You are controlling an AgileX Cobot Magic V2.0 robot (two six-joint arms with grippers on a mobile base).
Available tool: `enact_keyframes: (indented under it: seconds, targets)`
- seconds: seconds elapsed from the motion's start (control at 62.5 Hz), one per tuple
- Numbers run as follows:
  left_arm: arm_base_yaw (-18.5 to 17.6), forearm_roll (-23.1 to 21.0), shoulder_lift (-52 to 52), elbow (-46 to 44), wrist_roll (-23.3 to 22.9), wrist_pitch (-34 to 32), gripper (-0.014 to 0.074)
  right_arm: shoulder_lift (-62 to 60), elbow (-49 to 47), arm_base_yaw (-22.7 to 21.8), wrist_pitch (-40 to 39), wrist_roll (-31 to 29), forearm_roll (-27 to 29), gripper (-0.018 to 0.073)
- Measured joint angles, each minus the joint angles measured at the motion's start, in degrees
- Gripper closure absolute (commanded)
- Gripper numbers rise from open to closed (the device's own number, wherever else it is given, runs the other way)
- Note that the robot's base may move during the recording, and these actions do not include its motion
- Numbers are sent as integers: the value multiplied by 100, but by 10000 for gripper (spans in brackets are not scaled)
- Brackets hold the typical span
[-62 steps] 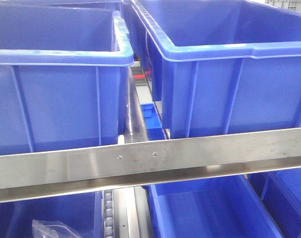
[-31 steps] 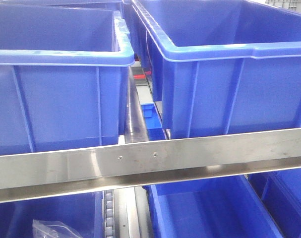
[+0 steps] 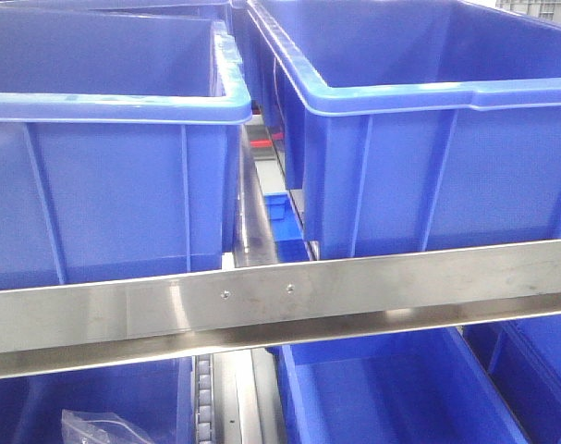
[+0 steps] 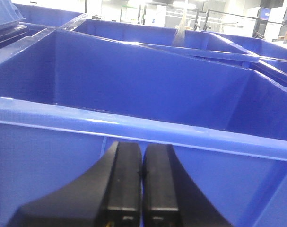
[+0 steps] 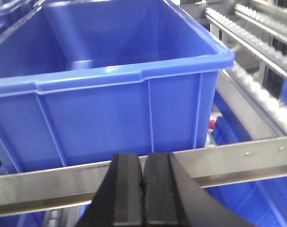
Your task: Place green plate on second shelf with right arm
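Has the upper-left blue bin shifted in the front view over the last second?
No. The upper-left blue bin sits the same against the steel rail and its two screws.

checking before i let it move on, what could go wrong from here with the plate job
1. No green plate shows in any view, and the right gripper is shut on nothing, so it may proceed without the plate.
2. The right gripper sits close to the steel shelf rail and the blue bin; moving forward could hit them.
3. The left gripper, also shut, is near another blue bin's rim.
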Motion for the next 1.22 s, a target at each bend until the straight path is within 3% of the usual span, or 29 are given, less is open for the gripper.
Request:
enact_keyframes:
  seconds: [0.24,0.496,1.217]
  targets:
    - [0,0,0,0,0,0,466,0,0,0,0,-125,36,512]
    - [0,0,0,0,0,0,466,0,0,0,0,-732,38,512]
    - [0,0,0,0,0,0,466,0,0,0,0,-774,38,512]
